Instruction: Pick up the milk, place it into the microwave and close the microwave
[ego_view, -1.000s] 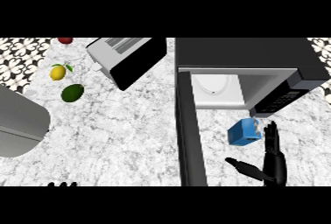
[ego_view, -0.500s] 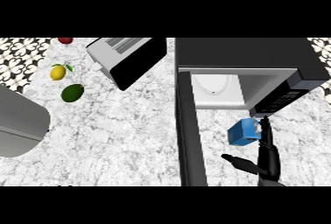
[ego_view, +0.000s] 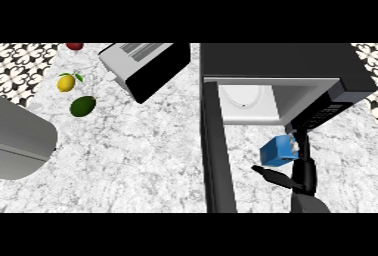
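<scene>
Milk (ego_view: 277, 151), a blue carton, was seen near the counter's (ego_view: 133, 145) right edge, just in front of the open microwave (ego_view: 277, 70), its long axis undeterminable. It was touched by the right hand (ego_view: 299, 172), fingers straight alongside, thumb spread left.

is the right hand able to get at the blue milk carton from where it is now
Probably yes. The right hand is already beside the blue milk carton, fingers up along its right side and thumb spread out below it, nothing between them. Whether it actually touches the carton is unclear.
</scene>
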